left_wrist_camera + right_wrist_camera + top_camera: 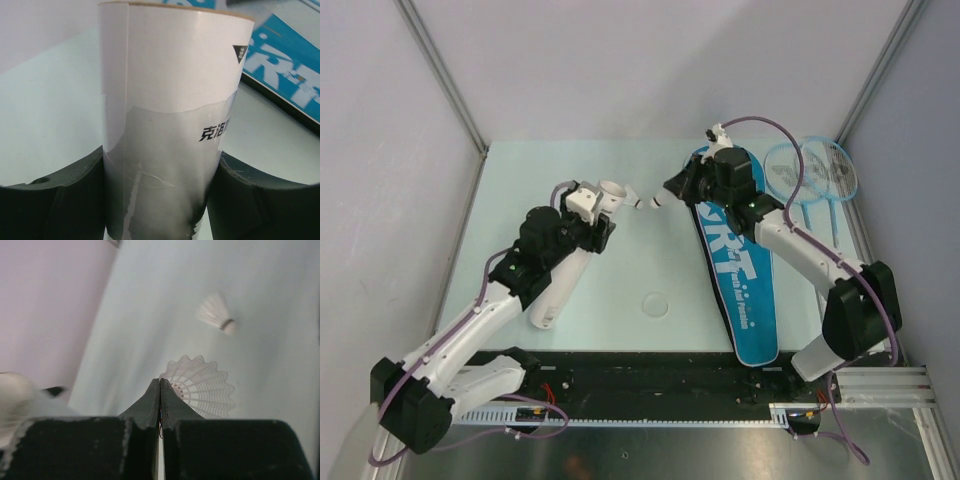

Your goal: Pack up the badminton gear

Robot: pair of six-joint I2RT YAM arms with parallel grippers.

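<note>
Currently your left gripper (592,222) is clamped around the white tube (165,75), which lies slanted with its long axis running near-left to far-right and its open mouth (613,188) at the far-right end. Your right gripper (160,382) has its fingers pressed together with a shuttlecock (202,385) at their tips, apparently pinched, just right of that mouth. Judge the insertion as a leftward move along the tube axis, made by the right gripper.

On my feed: white tube (165,100) with black print, blue bag (738,285) with white lettering, black edging, light-blue rackets (830,165), white meshy shuttlecock (205,387).
</note>
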